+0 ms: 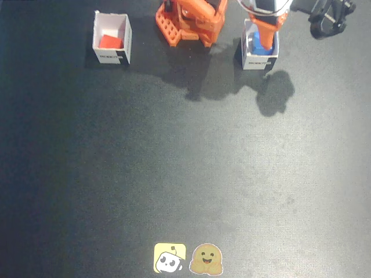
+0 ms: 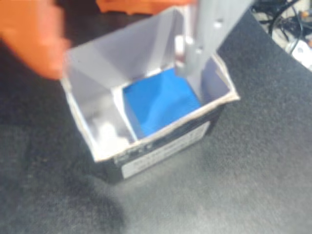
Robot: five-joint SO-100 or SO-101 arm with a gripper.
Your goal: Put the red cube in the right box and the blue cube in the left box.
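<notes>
In the fixed view the red cube [image 1: 110, 41] lies inside the right box [image 1: 126, 36], which stands at the picture's left. The left box [image 1: 259, 61] stands at the picture's right and holds the blue cube [image 1: 262, 50]. My gripper [image 1: 264, 38] hangs over this box and reaches into it. In the wrist view the blue cube [image 2: 161, 100] rests on the floor of the left box [image 2: 165, 151]. The grey finger [image 2: 200, 44] touches the cube's far edge. The orange jaw is a blur well off to the left. My gripper [image 2: 117, 68] is open and holds nothing.
The orange arm base [image 1: 191, 20] stands between the two boxes at the back. A black clamp with cables [image 1: 330, 17] sits at the back right. Two stickers [image 1: 170, 258] [image 1: 207, 259] lie at the front edge of the dark mat.
</notes>
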